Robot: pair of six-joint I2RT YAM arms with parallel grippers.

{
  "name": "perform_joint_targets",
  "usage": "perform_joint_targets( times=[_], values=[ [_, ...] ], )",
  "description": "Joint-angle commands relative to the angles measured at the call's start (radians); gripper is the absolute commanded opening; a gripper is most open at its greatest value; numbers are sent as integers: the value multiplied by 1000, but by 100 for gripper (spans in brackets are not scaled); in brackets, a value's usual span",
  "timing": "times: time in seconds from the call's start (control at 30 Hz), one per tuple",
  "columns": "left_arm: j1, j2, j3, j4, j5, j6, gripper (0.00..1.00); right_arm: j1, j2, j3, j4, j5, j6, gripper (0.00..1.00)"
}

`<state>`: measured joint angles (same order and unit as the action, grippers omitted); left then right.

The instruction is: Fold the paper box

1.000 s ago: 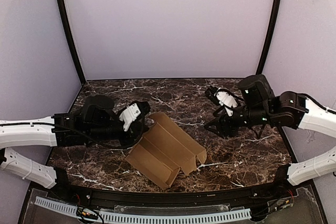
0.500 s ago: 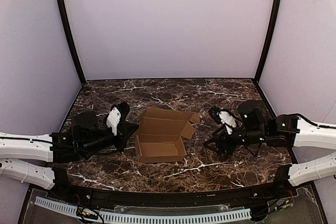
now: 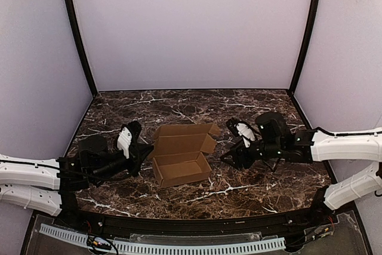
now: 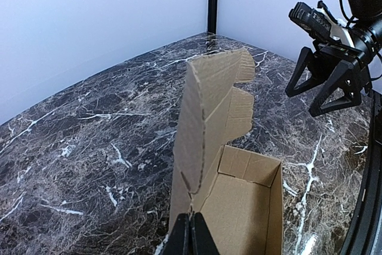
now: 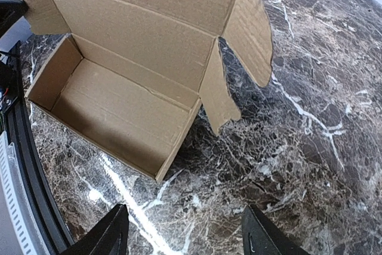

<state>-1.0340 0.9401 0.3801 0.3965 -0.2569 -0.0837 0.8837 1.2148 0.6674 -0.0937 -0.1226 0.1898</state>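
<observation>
The paper box [image 3: 179, 170] is a brown cardboard tray resting on the marble table, its lid [image 3: 182, 138] standing up behind it with side flaps spread. The left wrist view shows the box [image 4: 245, 201] just ahead of my left gripper [image 4: 191, 235], which is shut with its tips against the box's left end; no cardboard shows between the fingers. From above, the left gripper [image 3: 145, 152] sits at the box's left side. My right gripper [image 3: 228, 156] hovers open a little right of the box. Below it lie only marble and the box [image 5: 119, 106]; the right gripper [image 5: 188, 237] holds nothing.
The marble table [image 3: 262, 183] is enclosed by purple walls, with black posts [image 3: 77, 34] at the back corners. A black rail with a white cable strip [image 3: 167, 244] runs along the near edge. Both arms lie low across the table's front sides.
The box has come down from a tilted pose to sit flat with its lid up. The left gripper drew back to the lower left. The right arm moved left and lower, toward the box.
</observation>
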Motion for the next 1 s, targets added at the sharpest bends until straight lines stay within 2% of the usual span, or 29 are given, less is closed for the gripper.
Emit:
perform_joint_targets(
  times=[0.0, 0.13, 0.57, 0.7, 0.97],
  values=[
    [14, -9, -27, 39, -13, -3, 0, -38, 48, 20, 154, -99, -57, 64],
    [20, -5, -28, 45, -10, 1, 0, -85, 112, 22, 218, -214, -80, 64],
    [31, 11, -31, 51, 16, -12, 0, -146, 253, 49, 349, -265, -112, 58],
    [31, 14, -31, 49, 18, -17, 0, -148, 287, 67, 371, -294, -112, 51],
    [36, 11, -31, 44, 26, -27, 0, -150, 323, 88, 390, -318, -120, 27]
  ],
)
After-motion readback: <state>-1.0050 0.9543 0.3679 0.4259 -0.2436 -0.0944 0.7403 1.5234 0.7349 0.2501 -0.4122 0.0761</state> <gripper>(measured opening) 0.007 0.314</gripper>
